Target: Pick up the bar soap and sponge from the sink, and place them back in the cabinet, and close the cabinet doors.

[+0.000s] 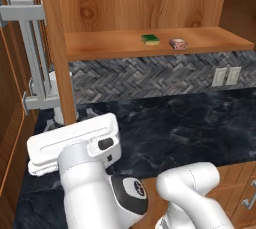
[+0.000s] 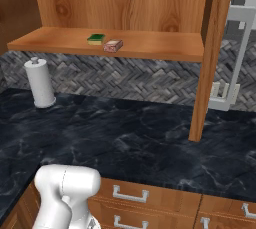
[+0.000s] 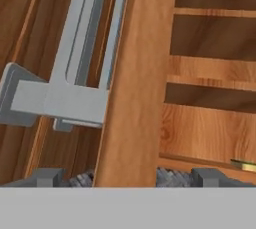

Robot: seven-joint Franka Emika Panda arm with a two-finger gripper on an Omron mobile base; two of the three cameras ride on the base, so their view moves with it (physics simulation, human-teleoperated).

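The brown cabinet [image 1: 150, 3] stands open, and the green-topped sponge [image 1: 150, 39] and the pinkish-brown bar soap [image 1: 177, 43] lie side by side on its shelf [image 2: 165, 48]. They also appear as sponge [image 2: 96, 38] and bar soap [image 2: 113, 46]. The left cabinet door [image 1: 54, 48], with its grey bar handle [image 1: 34, 58], swings out edge-on. My gripper [image 3: 130, 175] is open, its fingertips on either side of that door's edge [image 3: 135, 83] without touching it. The right cabinet door [image 2: 212, 58] also hangs open. The sink is out of view.
A black marble counter [image 2: 125, 138] runs under the cabinet, with a paper towel roll [image 2: 39, 83] at its back. Wall outlets [image 1: 226, 76] sit in the herringbone backsplash. Wooden drawers with grey handles [image 2: 130, 193] line the counter front.
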